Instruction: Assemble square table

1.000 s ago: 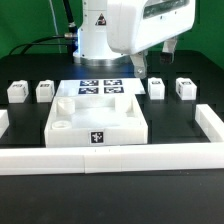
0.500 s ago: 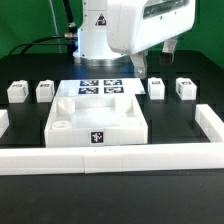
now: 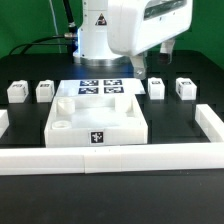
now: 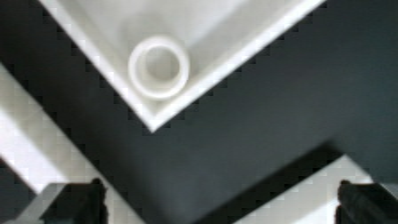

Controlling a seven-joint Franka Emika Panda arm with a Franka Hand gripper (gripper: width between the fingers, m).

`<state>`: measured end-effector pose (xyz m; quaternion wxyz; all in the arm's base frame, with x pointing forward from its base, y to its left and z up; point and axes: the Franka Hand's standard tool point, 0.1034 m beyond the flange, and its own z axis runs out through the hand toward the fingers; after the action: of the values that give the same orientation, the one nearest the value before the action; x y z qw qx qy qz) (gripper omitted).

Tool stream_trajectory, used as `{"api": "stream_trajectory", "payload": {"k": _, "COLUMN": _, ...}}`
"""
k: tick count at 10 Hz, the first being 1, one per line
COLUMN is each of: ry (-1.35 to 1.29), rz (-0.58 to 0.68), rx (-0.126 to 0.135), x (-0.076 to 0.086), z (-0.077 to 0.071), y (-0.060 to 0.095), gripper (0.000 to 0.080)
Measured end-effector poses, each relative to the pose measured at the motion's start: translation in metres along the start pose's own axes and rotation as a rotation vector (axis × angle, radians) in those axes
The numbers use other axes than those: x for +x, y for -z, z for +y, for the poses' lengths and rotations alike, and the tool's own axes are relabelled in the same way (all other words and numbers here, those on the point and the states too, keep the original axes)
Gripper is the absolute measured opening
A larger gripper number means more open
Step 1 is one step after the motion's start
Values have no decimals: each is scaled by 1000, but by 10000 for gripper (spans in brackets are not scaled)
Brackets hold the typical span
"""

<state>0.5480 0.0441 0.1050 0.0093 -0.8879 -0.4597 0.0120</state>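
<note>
The white square table top point(image 3: 96, 120) lies on the black table a little behind the front rail, rim up, with round corner sockets and a tag on its front edge. Two small white tagged legs point(image 3: 17, 91) point(image 3: 44, 91) stand at the exterior view's left, two more point(image 3: 157, 88) point(image 3: 185, 87) at its right. My gripper point(image 3: 142, 62) hangs just right of the table top's near right corner. In the wrist view one corner of the top with its round socket point(image 4: 159, 67) shows, and the two dark fingertips point(image 4: 75, 203) stand wide apart with nothing between them; the gripper point(image 4: 217, 205) is open.
The marker board point(image 3: 100, 88) lies flat behind the table top. A long low white border rail point(image 3: 110, 157) runs along the front, with side pieces at the exterior view's left point(image 3: 3, 122) and right point(image 3: 209, 123). The robot base point(image 3: 97, 35) stands at the back.
</note>
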Motion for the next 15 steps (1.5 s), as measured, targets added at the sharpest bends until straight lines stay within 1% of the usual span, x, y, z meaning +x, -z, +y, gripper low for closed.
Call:
{"api": "stream_trajectory", "payload": {"k": 1, "ry": 82, "rz": -5, "rx": 2, "x": -18, "z": -10, "y": -6, "gripper": 650}}
{"api": "stream_trajectory", "payload": {"k": 2, "ry": 219, "rz": -3, "rx": 1, "x": -38, "z": -23, "y": -17, "gripper": 650}}
{"api": "stream_trajectory", "payload": {"k": 3, "ry": 330, "rz": 2, "rx": -3, "x": -61, "z": -36, "y": -31, "gripper": 650}}
{"api": "stream_trajectory", "payload": {"k": 4, "ry": 440, "rz": 4, "rx": 1, "x": -83, "z": -45, "y": -44, "gripper": 650}}
{"api": "stream_trajectory", "payload": {"k": 5, "ry": 536, "rz": 6, "rx": 6, "x": -103, "z": -46, "y": -54, "gripper": 650}}
{"api": "stream_trajectory", "payload": {"k": 6, "ry": 584, "rz": 11, "rx": 8, "x": -117, "z": -45, "y": -63, "gripper": 650}}
{"api": "stream_trajectory", "payload": {"k": 7, "ry": 599, "rz": 12, "rx": 19, "x": -125, "z": -43, "y": -73, "gripper": 650}}
{"api": "stream_trajectory", "payload": {"k": 8, "ry": 592, "rz": 14, "rx": 30, "x": -126, "z": -41, "y": -83, "gripper": 650}}
{"api": "stream_trajectory", "payload": {"k": 9, "ry": 586, "rz": 20, "rx": 30, "x": -123, "z": -35, "y": -93, "gripper": 650}}
{"api": "stream_trajectory", "payload": {"k": 10, "ry": 582, "rz": 23, "rx": 31, "x": -120, "z": -29, "y": -100, "gripper": 650}}
{"api": "stream_trajectory", "payload": {"k": 13, "ry": 578, "rz": 23, "rx": 32, "x": -121, "z": -29, "y": -101, "gripper": 647}}
{"api": "stream_trajectory", "payload": {"k": 15, "ry": 578, "rz": 23, "rx": 33, "x": -121, "z": -29, "y": -102, "gripper": 294}}
